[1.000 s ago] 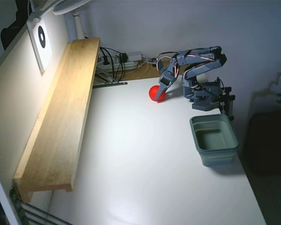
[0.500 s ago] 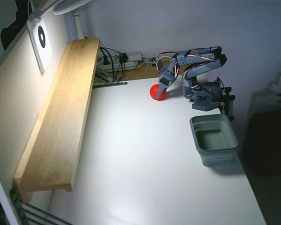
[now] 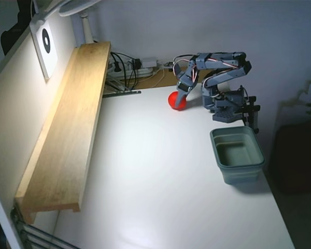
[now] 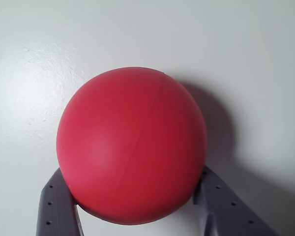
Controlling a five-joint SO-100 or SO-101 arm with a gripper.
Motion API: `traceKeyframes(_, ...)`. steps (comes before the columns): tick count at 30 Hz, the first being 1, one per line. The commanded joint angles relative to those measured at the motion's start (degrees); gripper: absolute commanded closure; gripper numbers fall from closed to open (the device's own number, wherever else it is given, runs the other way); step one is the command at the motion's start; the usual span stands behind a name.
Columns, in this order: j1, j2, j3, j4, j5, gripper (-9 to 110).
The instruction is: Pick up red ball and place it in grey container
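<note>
I see the pincer down on the bench, fingers clamped on the ball. The container stands well apart, nearer the camera in the fixed view.

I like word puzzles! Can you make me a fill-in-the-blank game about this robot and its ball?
1. The ball sitting between the end effector fingers is coloured ____.
2. In the fixed view, the grey container has ____ inside it.
3. The long shelf along the wall is made of ____.
4. The container stands on a table that is coloured ____.

Missing words: red; nothing; wood; white
</note>
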Motion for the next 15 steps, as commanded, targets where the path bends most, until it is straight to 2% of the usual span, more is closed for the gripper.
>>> traceKeyframes(1,1.1,0.9,-6.8,4.4,0.1,78)
traceKeyframes(15,1.1,-3.9,-24.6,17.4,0.1,78)
